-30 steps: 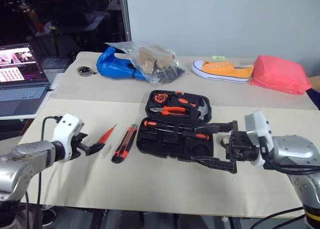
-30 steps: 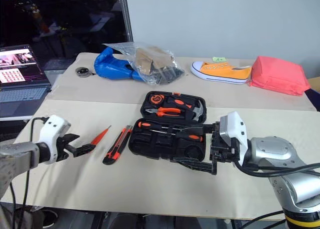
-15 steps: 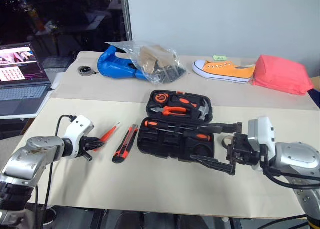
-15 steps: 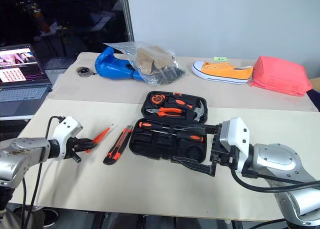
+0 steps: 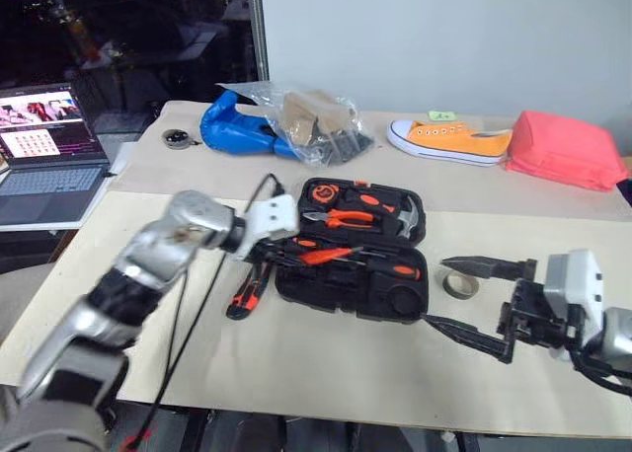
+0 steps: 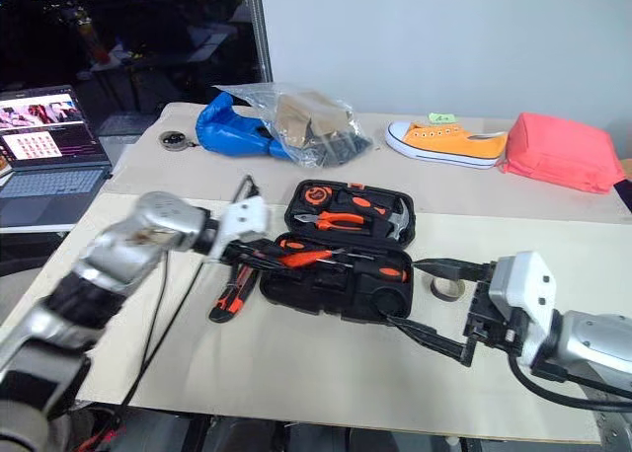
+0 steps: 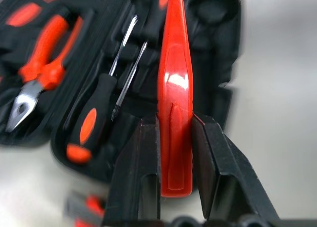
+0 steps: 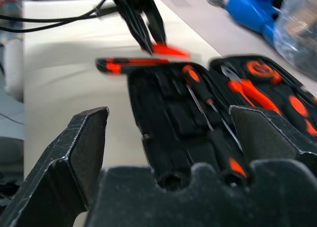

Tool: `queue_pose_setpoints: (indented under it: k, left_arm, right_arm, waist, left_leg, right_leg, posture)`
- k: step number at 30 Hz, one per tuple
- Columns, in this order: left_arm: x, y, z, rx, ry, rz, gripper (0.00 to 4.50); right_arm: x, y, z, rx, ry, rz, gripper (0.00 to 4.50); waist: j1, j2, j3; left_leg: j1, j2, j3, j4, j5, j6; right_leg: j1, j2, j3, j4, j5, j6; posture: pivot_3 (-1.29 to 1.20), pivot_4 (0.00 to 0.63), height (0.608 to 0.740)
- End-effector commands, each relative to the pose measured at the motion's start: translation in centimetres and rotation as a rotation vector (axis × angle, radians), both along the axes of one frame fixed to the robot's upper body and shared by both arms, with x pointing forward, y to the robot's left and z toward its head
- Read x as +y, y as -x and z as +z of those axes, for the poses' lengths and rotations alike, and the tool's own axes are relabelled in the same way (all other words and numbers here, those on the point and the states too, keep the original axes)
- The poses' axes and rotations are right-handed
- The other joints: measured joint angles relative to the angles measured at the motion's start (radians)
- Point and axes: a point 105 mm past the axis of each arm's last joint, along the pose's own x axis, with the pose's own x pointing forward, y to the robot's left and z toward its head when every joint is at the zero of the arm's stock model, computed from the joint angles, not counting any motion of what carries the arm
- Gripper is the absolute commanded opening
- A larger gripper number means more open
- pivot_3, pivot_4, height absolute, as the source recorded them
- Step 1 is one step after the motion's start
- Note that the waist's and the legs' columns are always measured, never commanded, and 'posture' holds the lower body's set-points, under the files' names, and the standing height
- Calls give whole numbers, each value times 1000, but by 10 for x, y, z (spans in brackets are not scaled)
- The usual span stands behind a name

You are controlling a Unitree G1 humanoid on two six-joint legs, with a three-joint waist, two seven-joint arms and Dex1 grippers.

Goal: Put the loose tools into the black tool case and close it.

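Left wrist view: jaws clamp small screwdriver (image 7: 174, 103).

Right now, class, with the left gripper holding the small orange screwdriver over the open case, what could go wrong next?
1. The slim orange screwdriver is pinched near one end by the left gripper, so it might pivot or slip.
2. It hangs over the two screwdrivers already in the tool case and could land across them, blocking the lid.
3. The utility knife still lies outside.

No text, label or brand can be read. The laptop (image 5: 44, 146) screen shows pictures. Any writing there is too small.
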Motion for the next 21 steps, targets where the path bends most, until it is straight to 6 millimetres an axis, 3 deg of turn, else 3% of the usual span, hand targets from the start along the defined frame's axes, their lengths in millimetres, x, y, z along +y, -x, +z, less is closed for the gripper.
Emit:
queue_pose_setpoints:
  k: [1, 9, 18, 21]
  left_arm:
    - [-3, -19, -4, -58, -77, -26, 634]
    - [14, -26, -14, -29, -210, -74, 634]
    - [19, -20, -1, 2, -255, -102, 634]
    - [12, -24, 13, -26, -205, -100, 634]
  right_arm:
    - [3, 6, 13, -66, 7, -10, 4500]
    - [8, 12, 11, -65, 3, -27, 4500]
    - [9, 11, 8, -68, 8, -38, 4500]
    - [11, 9, 9, -74, 4, -37, 4500]
  waist:
    - [-8, 0, 0]
    - [-15, 0, 0]
    - [-33, 0, 0]
    - [-36, 0, 0]
  left_leg:
    - [-1, 0, 0, 0, 0, 0]
    - [-2, -1, -6, 0, -1, 2]
    - [-1, -1, -6, 1, -1, 2]
    - [-2, -1, -7, 1, -1, 2]
  right_leg:
    - [0, 0, 0, 0, 0, 0]
    - [-1, -1, 2, 0, -1, 2]
    - [0, 0, 2, 1, -3, 7]
    - [0, 0, 2, 1, -2, 6]
  posture:
    - [0, 150, 740]
    - [0, 150, 740]
    - [0, 150, 740]
    - [0, 150, 740]
